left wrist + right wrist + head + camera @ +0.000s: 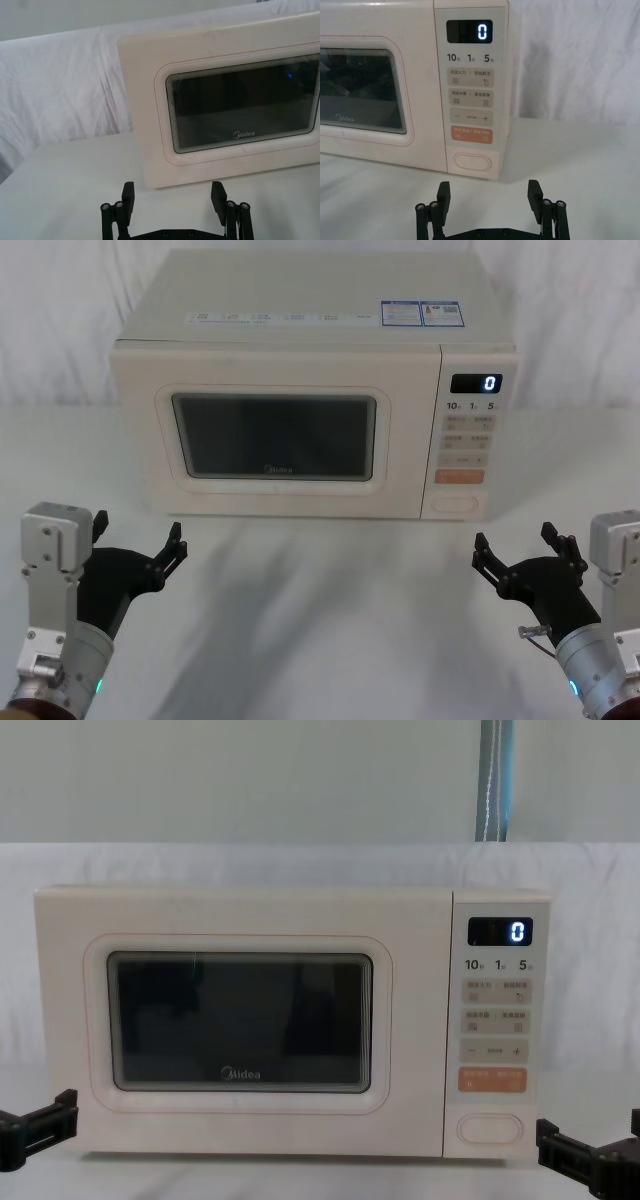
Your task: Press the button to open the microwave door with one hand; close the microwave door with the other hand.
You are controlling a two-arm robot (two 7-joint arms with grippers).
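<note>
Both claws are hovering spread open above the bench, short of the closed microwave.

The microwave is sitting at the back of the white bench with the microwave door lying flush and shut; the button is sitting at the bottom of the control panel, under the orange key and the display showing 0; the right claw is hanging low in front of that panel, jaws gaping and touching nothing, the button lying just ahead of it and slightly toward the robot's left; the left claw is facing the door's left edge, likewise gaping and empty, well apart from the door.
</note>
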